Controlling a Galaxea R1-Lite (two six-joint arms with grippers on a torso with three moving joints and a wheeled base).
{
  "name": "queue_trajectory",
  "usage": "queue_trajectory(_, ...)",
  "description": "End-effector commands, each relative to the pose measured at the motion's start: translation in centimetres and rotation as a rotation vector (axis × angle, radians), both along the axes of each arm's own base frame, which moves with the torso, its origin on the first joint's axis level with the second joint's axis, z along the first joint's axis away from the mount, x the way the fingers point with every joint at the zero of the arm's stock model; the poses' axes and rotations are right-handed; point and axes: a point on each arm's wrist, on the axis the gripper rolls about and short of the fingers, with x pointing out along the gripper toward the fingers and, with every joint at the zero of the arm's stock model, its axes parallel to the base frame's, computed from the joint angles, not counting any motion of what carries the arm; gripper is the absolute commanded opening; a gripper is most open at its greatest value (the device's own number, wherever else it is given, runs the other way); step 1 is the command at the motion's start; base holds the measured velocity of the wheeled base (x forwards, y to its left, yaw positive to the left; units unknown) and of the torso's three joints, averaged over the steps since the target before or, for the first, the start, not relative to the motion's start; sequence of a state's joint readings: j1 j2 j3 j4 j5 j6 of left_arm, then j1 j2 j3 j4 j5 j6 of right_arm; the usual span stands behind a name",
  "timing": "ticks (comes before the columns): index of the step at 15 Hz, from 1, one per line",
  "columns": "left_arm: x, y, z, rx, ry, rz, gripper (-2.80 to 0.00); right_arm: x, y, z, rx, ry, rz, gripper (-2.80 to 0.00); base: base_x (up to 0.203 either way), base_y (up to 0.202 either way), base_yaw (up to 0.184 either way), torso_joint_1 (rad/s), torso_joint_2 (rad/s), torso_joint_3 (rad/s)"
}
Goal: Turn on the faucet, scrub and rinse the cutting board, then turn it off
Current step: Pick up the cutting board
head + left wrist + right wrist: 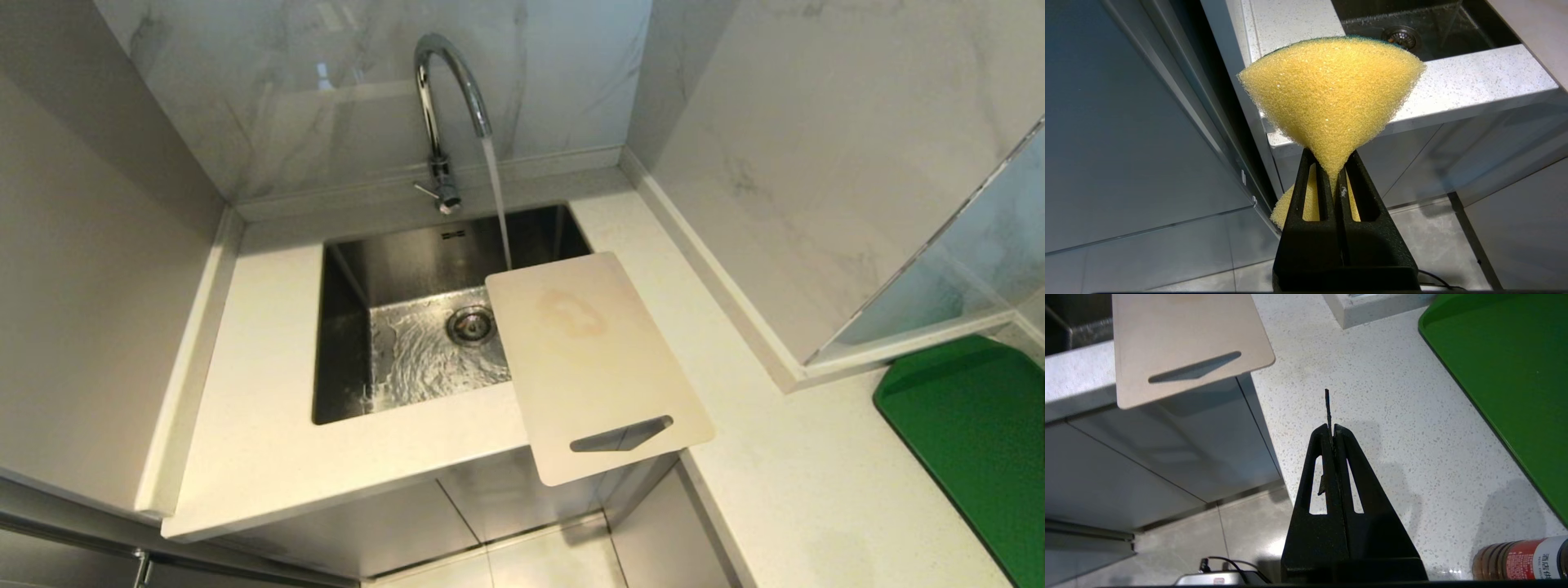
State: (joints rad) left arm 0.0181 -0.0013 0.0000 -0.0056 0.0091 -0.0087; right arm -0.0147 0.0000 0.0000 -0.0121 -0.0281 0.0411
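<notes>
Water runs from the chrome faucet into the steel sink. The beige cutting board lies flat across the sink's right rim and the counter, its slot-handle end overhanging the front edge, a brownish stain near its far end. Neither arm shows in the head view. My left gripper hangs low in front of the cabinet, shut on a yellow sponge with a green back. Out to the right of the cutting board, my right gripper is shut over the counter, a thin black sliver sticking out between its tips.
A green tray lies on the counter at the far right, also seen as the green tray in the right wrist view. A brown spice bottle lies near it. Marble walls close in behind and to the right.
</notes>
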Motion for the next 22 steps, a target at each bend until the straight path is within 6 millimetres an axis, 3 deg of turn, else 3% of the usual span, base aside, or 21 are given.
queue_trajectory(1,0.0,0.0,0.0,0.000,-0.004,0.000,-2.80,-0.1,0.0,0.4,-0.051,-0.018,0.012,-2.80,0.000,0.000,0.000,0.000,0.00,0.000)
queue_trajectory(5,0.0,0.0,0.0,0.000,-0.004,0.000,-2.80,-1.9,0.1,4.8,-0.072,-0.083,0.025,-2.80,0.000,0.000,0.000,0.000,0.00,0.000)
queue_trajectory(8,0.0,0.0,0.0,0.000,-0.003,0.000,-2.80,-0.5,0.1,9.1,0.029,0.022,0.056,-2.80,0.000,0.000,0.000,0.000,0.00,0.000)
queue_trajectory(10,0.0,0.0,0.0,0.000,-0.004,0.000,-2.80,2.4,0.1,11.9,0.154,0.133,0.061,-2.80,0.000,0.000,0.000,0.000,0.00,0.000)
queue_trajectory(12,0.0,0.0,0.0,0.000,-0.004,0.000,-2.80,6.4,0.1,13.4,0.299,0.284,0.046,-2.80,0.000,0.000,0.000,0.000,0.00,0.000)
queue_trajectory(15,0.0,0.0,0.0,0.000,-0.004,0.000,-2.80,12.6,0.2,12.9,0.481,0.532,0.015,-2.80,0.000,0.000,0.000,0.000,0.00,0.000)
queue_trajectory(18,0.0,0.0,0.0,0.000,-0.003,0.000,-2.80,17.4,1.0,12.8,0.722,0.659,-0.053,-2.80,0.000,0.000,0.000,0.000,0.00,0.000)
queue_trajectory(22,0.0,0.0,0.0,0.000,-0.004,0.000,-2.80,21.4,5.3,12.4,0.918,0.784,-0.137,-2.80,0.000,0.000,0.000,0.000,0.00,0.000)
